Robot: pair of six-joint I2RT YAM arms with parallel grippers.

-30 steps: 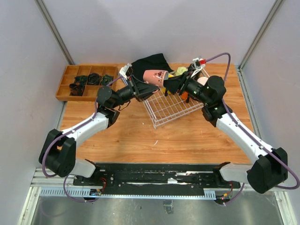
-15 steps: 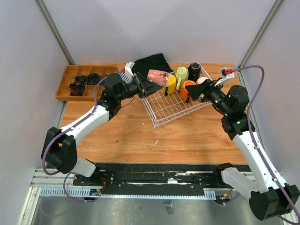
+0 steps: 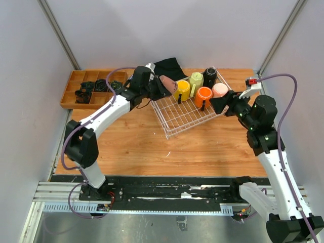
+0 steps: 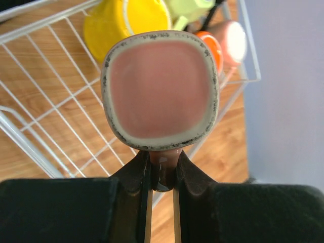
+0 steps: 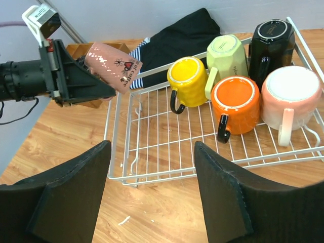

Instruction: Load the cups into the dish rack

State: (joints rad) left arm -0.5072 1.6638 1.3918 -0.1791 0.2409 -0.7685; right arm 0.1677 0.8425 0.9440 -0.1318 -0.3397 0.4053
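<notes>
My left gripper point(image 3: 160, 87) is shut on the handle of the small dusty pink mug point(image 3: 167, 81) and holds it tilted in the air over the far left corner of the white wire dish rack point(image 3: 177, 124). The left wrist view shows the mug point(image 4: 161, 91) end-on above my shut gripper point(image 4: 161, 163). Inside the rack stand the yellow point(image 3: 182, 90), yellow-green point(image 3: 196, 79), black point(image 3: 210, 76), orange point(image 3: 203, 95) and pale pink point(image 3: 219, 90) mugs. My right gripper point(image 3: 221, 105) is open and empty just right of the rack. Its view point(image 5: 152, 147) shows the rack point(image 5: 152, 174) and the held mug point(image 5: 112, 63).
A brown wooden compartment tray point(image 3: 68, 104) with dark small parts sits at the back left. A black cloth point(image 3: 169, 66) lies behind the rack. A small white scrap point(image 3: 168, 153) lies on the wooden table in front of the rack. Walls close in on both sides.
My right gripper has drawn back from over the rack to its right side, open. My left gripper has carried the dusty pink mug back toward the rack's far left corner.
</notes>
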